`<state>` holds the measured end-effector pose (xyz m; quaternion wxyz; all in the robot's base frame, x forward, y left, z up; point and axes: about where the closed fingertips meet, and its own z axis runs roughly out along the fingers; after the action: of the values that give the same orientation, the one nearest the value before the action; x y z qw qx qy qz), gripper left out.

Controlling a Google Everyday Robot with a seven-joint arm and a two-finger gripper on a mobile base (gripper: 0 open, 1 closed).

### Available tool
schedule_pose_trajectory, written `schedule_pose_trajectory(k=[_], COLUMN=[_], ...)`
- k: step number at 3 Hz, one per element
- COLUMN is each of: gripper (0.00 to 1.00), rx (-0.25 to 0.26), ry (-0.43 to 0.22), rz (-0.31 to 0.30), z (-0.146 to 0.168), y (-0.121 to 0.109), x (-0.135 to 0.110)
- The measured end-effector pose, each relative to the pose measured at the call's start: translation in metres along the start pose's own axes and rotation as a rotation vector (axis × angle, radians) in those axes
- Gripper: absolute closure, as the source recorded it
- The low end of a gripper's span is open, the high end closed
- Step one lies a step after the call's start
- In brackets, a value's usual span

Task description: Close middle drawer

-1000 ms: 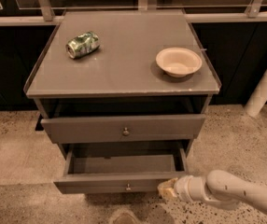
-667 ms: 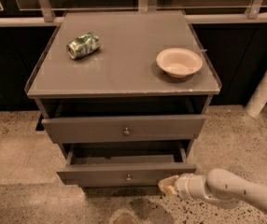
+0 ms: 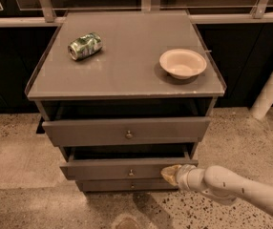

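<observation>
Low on the grey cabinet [image 3: 127, 78], between a taller-fronted top drawer [image 3: 127, 130] and a slim bottom drawer [image 3: 108, 185] nearest the floor, the middle drawer [image 3: 98, 169] stands partly pulled out. A dark strip of its inside shows above the front panel. Its tiny round knob [image 3: 131, 172] sits at the centre of that panel.

The drawer looks like a rigid wooden box, wide and shallow. The strip of its inside that shows is too dark to reveal any load, so its weight is a guess: probably light to moderate. It should slide as one piece rather than flex. The painted front is flat and hard, not fragile, and gives a broad face to push on, so closing it calls for no grasp at all. The knob is too small to be worth taking hold of here. A push near the centre would likely send the box in straight, while a push at one end could skew it on its runners and make it bind.

The gripper [image 3: 170, 174] is at the right end of the front panel, touching it or very nearly so, well to the right of the knob. The white arm [image 3: 236, 190] reaches in from the lower right. The claw is together.
</observation>
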<state>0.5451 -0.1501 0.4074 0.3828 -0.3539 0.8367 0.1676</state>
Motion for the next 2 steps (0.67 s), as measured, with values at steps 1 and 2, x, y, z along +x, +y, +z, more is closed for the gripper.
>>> schedule_pose_trajectory(k=[1,2], gripper=[1.00,1.00], rx=[0.089,0.172], ry=[-0.015,-0.026], rz=[-0.033,-0.057], z=[0.005,0.010], y=[-0.023,-0.043], x=[-0.011,-0.018])
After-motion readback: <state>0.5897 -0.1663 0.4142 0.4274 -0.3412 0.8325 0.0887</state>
